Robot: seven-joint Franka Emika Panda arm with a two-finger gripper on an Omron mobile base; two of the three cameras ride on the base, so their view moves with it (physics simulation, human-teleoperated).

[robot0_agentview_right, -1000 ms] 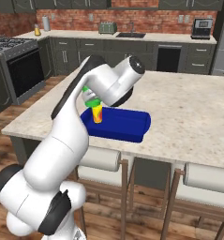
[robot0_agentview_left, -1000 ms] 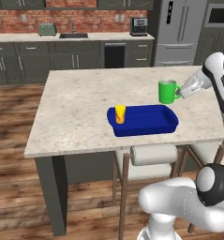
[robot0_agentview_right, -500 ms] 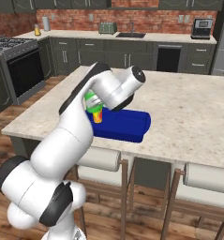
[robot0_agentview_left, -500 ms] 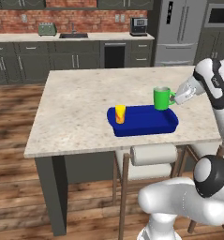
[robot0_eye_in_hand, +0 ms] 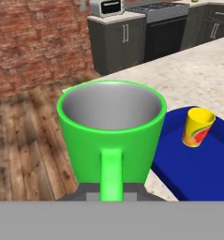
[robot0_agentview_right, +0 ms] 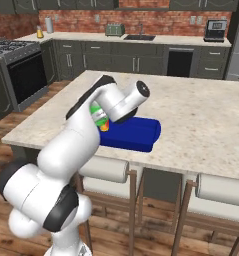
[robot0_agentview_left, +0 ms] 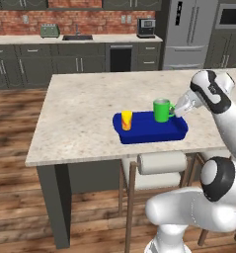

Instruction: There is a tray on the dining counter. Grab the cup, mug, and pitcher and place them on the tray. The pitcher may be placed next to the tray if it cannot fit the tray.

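Note:
On the dining counter [robot0_agentview_left: 80,108] lies the blue tray [robot0_agentview_left: 151,129], with the yellow cup [robot0_agentview_left: 126,120] upright at its left end. My gripper [robot0_agentview_left: 176,110] is shut on the handle of the green mug [robot0_agentview_left: 162,110] and holds it upright, in the air in front of the tray, not yet over it. In the hand view the mug [robot0_eye_in_hand: 111,126] is close in front, with the cup [robot0_eye_in_hand: 197,126] and tray [robot0_eye_in_hand: 197,164] to its right. A small amber bottle stands on the far back counter.
Two stools [robot0_agentview_left: 161,163] are tucked under the counter's near edge. A grey vessel [robot0_agentview_right: 49,25] stands beside the amber one near the stove [robot0_agentview_right: 11,47]. The back wall holds cabinets, a toaster [robot0_agentview_left: 49,30], a sink and a fridge [robot0_agentview_left: 188,29].
My gripper has carried the green mug left and down, towards the tray, but not yet over it. The cup and tray have stayed put.

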